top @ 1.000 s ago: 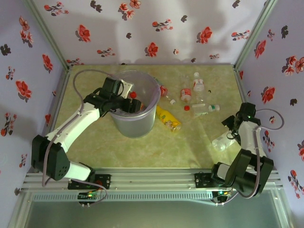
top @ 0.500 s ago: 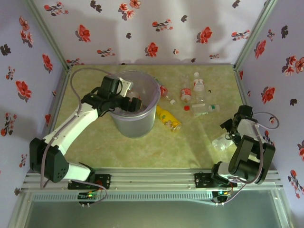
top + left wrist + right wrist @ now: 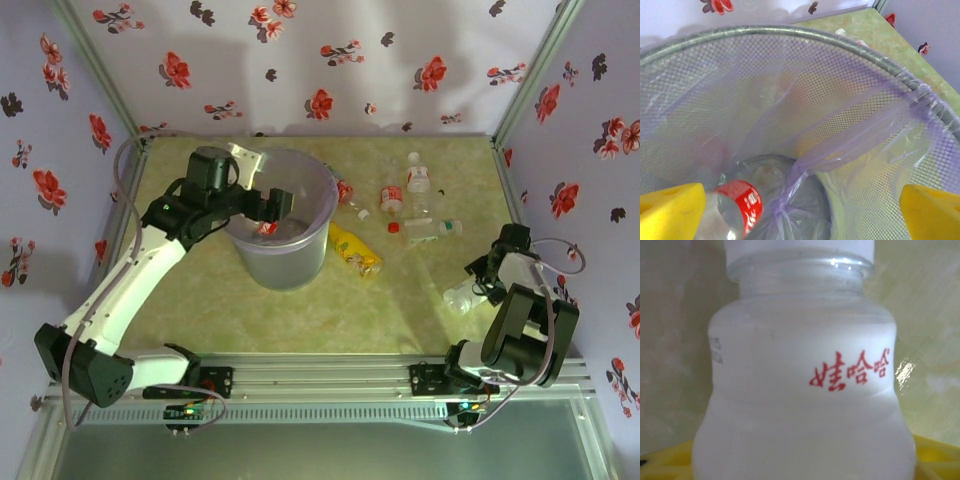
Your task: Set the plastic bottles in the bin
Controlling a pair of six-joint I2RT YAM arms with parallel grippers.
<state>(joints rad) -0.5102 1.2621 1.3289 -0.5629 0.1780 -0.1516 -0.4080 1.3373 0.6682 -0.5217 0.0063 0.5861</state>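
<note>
The red-labelled bottle (image 3: 740, 210) lies at the bottom of the mesh bin (image 3: 290, 265), on the lavender liner bag (image 3: 850, 150) that drapes the inside of the wire wall. The left claw (image 3: 272, 212) hangs over the bin's mouth with its jaws spread wide and nothing between them. In the left wrist view its 2 yellow fingertips (image 3: 670, 212) sit at opposite edges, and the bottle lies low beside the left one.

The bin stands left of centre on the green marbled tabletop (image 3: 200, 300). The other bottles lie loose to its right:
- A flattened yellow-labelled bottle (image 3: 355, 250) is just beside the bin's wall.
- A small white-capped bottle (image 3: 343, 190) is near the rim.
- A red-labelled bottle (image 3: 391, 198) and a red-and-white-labelled bottle (image 3: 418, 178) are farther right.
- A green-labelled bottle (image 3: 437, 229) lies on its side, with a loose red cap (image 3: 394, 227) just beside it.

Near the tabletop's right edge, well apart from the bin, a translucent white bottle (image 3: 460, 295) lies at the right claw (image 3: 483, 282). The right wrist view has this bottle, printed with red Chinese characters, close before the lens, with yellow pad (image 3: 935, 455) at its base. Whether that claw has closed on the bottle I cannot tell.
</note>
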